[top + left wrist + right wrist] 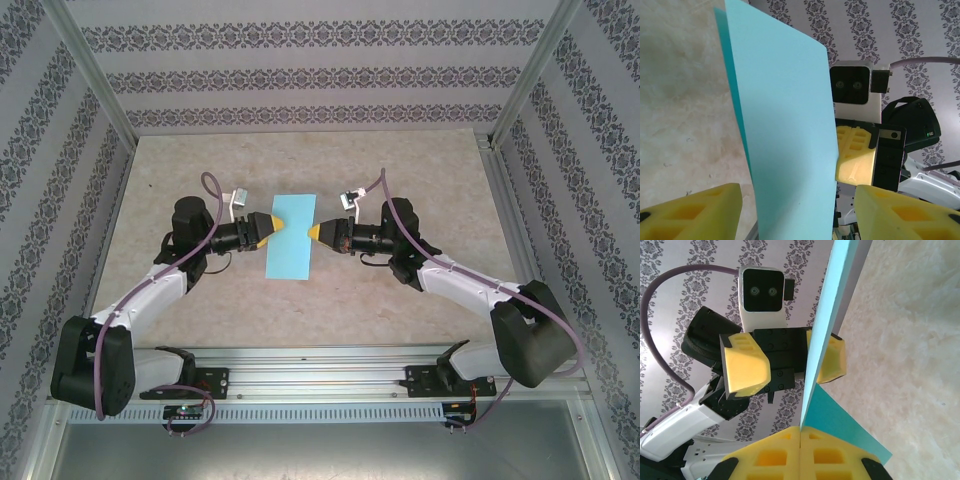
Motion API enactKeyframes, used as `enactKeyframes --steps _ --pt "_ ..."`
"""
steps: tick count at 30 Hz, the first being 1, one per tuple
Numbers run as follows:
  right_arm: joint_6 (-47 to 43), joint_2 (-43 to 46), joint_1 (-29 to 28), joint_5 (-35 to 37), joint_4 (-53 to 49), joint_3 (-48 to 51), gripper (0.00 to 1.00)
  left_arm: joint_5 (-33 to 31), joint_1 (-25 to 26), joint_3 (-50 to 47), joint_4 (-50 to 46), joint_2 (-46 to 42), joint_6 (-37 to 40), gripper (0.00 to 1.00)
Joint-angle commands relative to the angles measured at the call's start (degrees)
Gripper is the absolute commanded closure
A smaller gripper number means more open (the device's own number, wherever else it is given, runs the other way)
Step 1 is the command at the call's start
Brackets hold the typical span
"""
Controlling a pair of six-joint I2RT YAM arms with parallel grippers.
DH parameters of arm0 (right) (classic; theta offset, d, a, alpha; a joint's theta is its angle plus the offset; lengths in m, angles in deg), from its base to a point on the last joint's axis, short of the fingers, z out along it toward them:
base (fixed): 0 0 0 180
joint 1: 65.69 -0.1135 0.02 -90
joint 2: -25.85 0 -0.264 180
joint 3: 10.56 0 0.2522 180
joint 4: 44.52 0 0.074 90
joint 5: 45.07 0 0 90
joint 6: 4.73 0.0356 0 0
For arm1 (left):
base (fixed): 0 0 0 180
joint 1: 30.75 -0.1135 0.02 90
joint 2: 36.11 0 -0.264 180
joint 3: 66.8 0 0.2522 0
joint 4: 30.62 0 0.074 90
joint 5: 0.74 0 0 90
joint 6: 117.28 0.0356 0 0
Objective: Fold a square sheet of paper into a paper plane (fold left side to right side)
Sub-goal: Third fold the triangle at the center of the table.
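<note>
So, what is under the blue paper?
Under the sheet of paper is the beige table; the patch it covers cannot be seen. The right wrist view shows a darker lower layer beneath the raised layer that the right gripper pinches.

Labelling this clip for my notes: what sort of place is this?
Likely a robot test booth: patterned wallpaper panels on an aluminium frame enclose a marbled table with a mounting rail.

table [300, 310]: beige, mottled stone-look surface. walls [300, 70]: grey ornamental wallpaper in horizontal bands, on the back and both sides. frame posts [95, 80]: bare metal, slanting up from the two back corners. rail [320, 365]: slotted aluminium, along the table's near edge.
</note>
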Motion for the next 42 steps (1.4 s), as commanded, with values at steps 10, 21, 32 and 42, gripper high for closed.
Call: enactKeyframes --steps 10,21,32,42 --pt "-3.67 -0.23 0.51 0.66 -2.25 -0.36 1.0 -1.09 1.21 2.21 -0.54 0.73 2.46 0.73" --pt "-16.71 4.4 3.39 8.45 -22.43 -0.85 0.76 -8.15 4.97 1.81 -3.52 3.8 4.73 0.98" --pt "-43.78 9.96 -11.07 49.28 -60.91 -11.77 0.54 -27.87 13.17 4.28 -0.06 17.06 -3.1 1.0" --pt "-53.28 1.39 -31.23 66.98 -57.29 -12.33 0.35 -27.92 13.62 4.03 9.51 28.47 -15.02 1.0"
